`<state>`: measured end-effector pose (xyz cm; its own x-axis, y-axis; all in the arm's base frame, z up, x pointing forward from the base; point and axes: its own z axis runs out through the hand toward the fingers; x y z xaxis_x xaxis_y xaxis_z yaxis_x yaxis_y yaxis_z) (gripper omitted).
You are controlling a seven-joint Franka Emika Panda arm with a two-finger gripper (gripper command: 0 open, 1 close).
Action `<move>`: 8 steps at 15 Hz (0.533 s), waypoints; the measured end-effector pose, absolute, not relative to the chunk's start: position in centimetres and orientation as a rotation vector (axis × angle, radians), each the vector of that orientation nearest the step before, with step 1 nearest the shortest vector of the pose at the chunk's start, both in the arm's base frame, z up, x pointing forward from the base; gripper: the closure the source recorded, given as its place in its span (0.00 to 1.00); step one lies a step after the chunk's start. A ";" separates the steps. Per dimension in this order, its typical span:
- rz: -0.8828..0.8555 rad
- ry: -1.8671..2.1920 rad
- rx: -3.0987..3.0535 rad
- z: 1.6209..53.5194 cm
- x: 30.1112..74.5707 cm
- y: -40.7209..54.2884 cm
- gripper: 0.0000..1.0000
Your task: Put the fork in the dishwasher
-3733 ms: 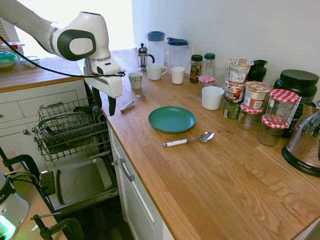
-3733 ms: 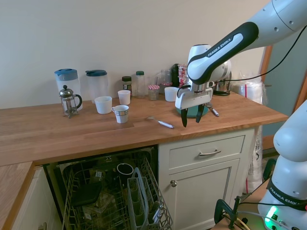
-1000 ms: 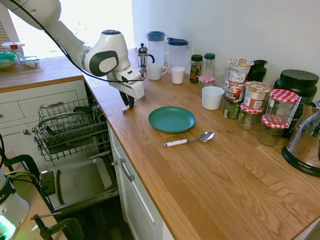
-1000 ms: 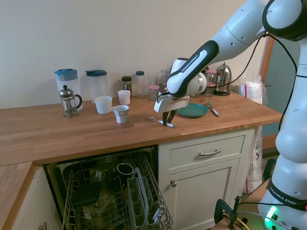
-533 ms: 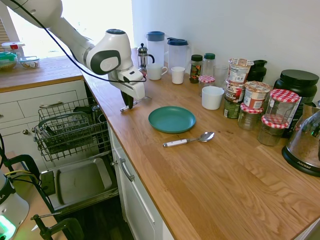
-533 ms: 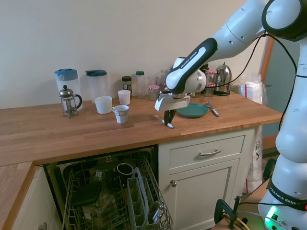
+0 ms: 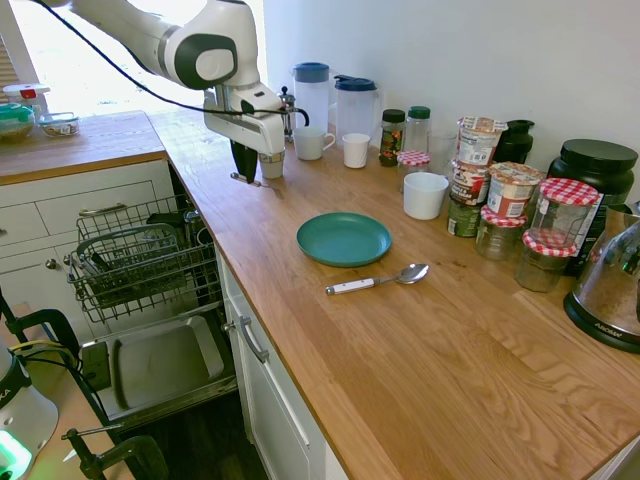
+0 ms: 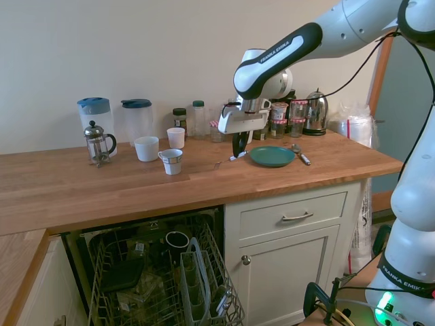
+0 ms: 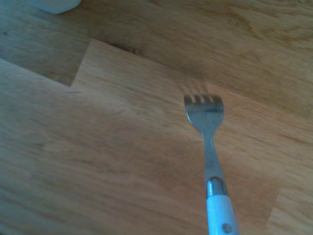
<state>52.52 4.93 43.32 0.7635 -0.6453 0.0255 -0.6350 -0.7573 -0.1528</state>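
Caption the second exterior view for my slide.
End effector lifts the slim silver fork off the wooden counter, near the green plate.

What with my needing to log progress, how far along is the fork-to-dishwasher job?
Done: the fork is picked up, and the tool is shut on it. In hand: the fork appears clear of the wooden counter. Left: carrying it over the counter edge and placing it in the open dishwasher, whose rack is pulled out.

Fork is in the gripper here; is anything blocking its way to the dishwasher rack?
Nothing visible does. The gripper holds the fork just above the counter, and the dishwasher rack is pulled out beside the counter edge. The small cup stands off that path.
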 end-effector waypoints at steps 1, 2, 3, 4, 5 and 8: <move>-0.103 1.010 -2.833 44.6 51.8 5.5 1.00; -0.098 0.997 -2.838 45.8 51.2 6.0 1.00; -0.090 1.000 -2.838 46.7 50.9 6.3 1.00; -0.075 1.007 -2.836 47.2 50.9 6.4 1.00; -0.061 1.008 -2.834 47.6 51.0 6.6 1.00; -0.015 0.962 -2.845 49.6 50.6 8.5 1.00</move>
